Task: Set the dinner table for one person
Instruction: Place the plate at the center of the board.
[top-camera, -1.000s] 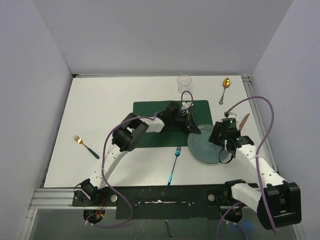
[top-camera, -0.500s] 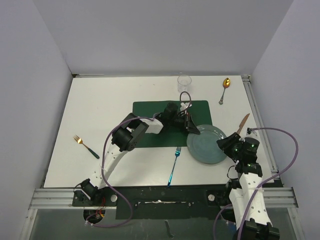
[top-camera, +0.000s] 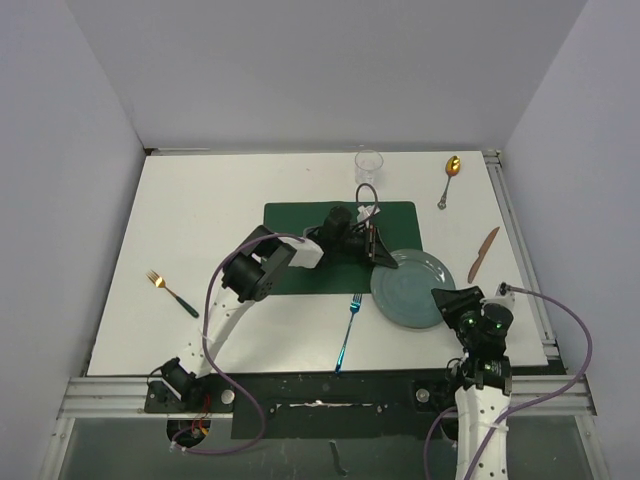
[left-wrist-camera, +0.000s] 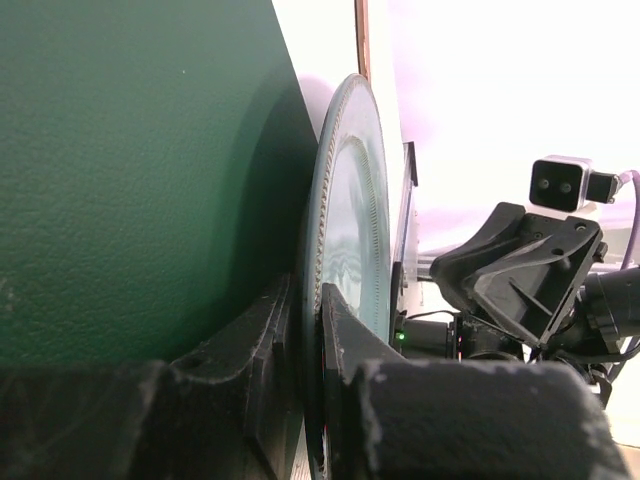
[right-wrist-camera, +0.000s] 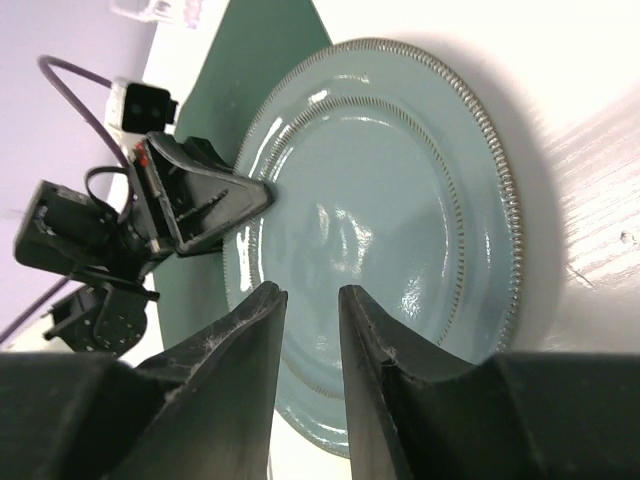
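The white counter (top-camera: 200, 200) filled the middle of the top view, with metal rails along its near and right edges, and both arms reached out over it. The left arm (top-camera: 255, 275) stretched to the right end of the dark green placemat (top-camera: 300, 225), which lay flat on the middle of the counter. There the left jaws were clamped on the far left rim of a pale blue plate (top-camera: 407, 288). In the left wrist view that rim sat between the two dark fingers (left-wrist-camera: 250, 360), one on each face. The plate's far left edge overlapped the placemat's near right corner, and the rest of it was over bare counter.

The right arm (top-camera: 485, 350) rose from the near right edge. The right jaws were just above the plate's near right rim, pointing at the plate. In the right wrist view the fingers (right-wrist-camera: 240, 340) stood a narrow gap apart with nothing between them, and the plate's surface showed through the gap.

Also on the counter:
- A blue fork (top-camera: 347, 325) lay just left of the plate.
- A gold fork (top-camera: 172, 292) lay near the left edge.
- A clear glass (top-camera: 369, 165) stood beyond the placemat.
- A gold spoon (top-camera: 449, 178) lay at the far right.
- A copper-coloured knife (top-camera: 483, 253) lay right of the plate, apart from it.
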